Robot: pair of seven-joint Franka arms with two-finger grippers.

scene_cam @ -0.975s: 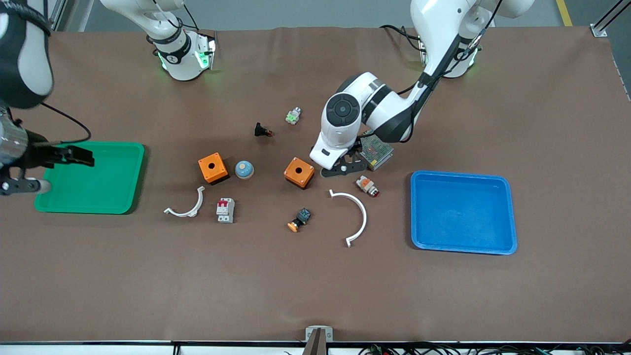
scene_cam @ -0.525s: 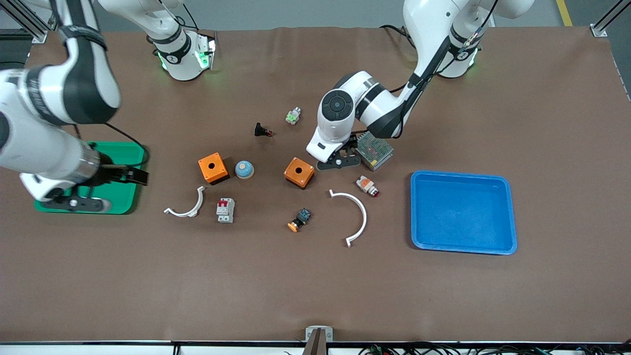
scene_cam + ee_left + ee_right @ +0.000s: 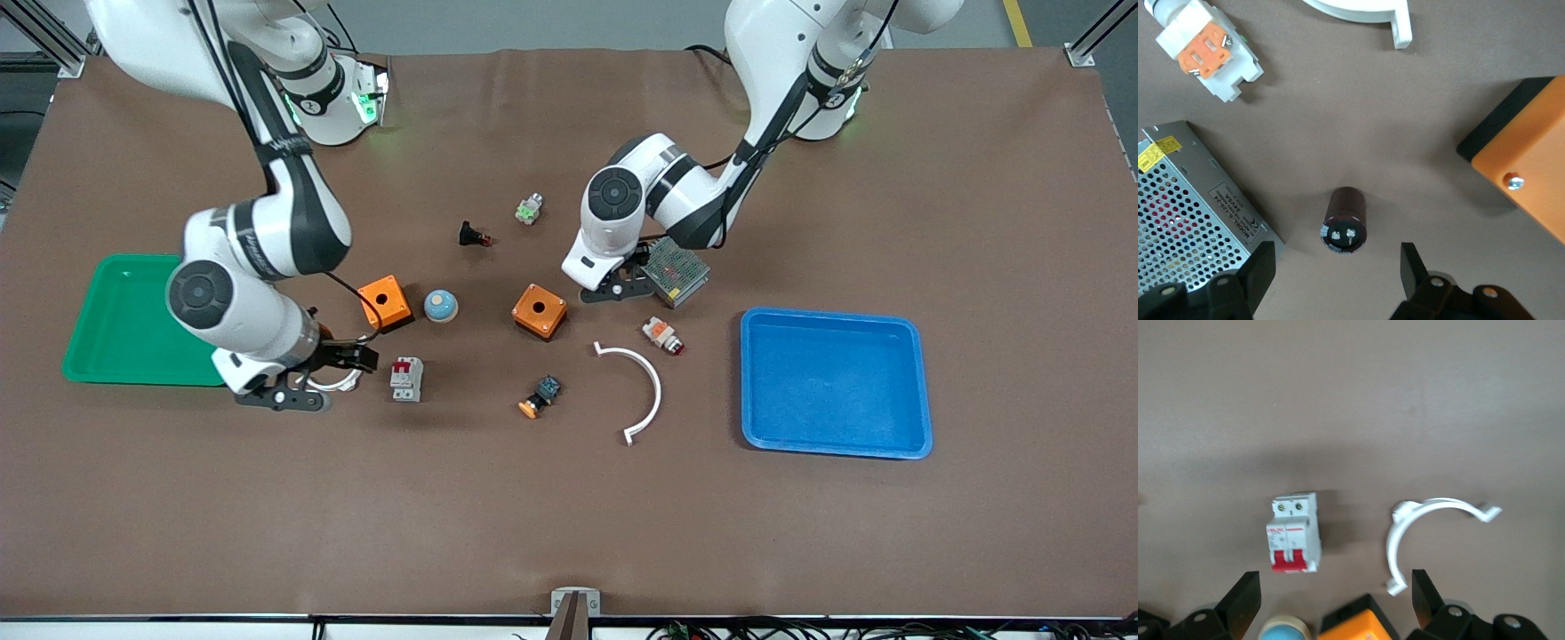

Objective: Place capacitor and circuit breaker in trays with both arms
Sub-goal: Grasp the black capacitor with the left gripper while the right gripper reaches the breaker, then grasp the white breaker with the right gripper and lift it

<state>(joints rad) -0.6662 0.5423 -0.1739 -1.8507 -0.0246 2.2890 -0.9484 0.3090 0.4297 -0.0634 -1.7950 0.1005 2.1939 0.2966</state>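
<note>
Both grippers spread: left gripper [image 3: 1338,263] low over capacitor [image 3: 1345,219], right gripper [image 3: 1331,600] beside circuit breaker [image 3: 1294,532].

You've got a brown table [image 3: 569,516] carrying a green tray [image 3: 116,320], blue tray [image 3: 836,382], two orange boxes [image 3: 384,302] [image 3: 539,311], circuit breaker [image 3: 406,380], capacitor [image 3: 1345,220], blue dome [image 3: 440,305], perforated metal box [image 3: 677,269], and two white curved clips [image 3: 636,387] [image 3: 1425,533].
</note>
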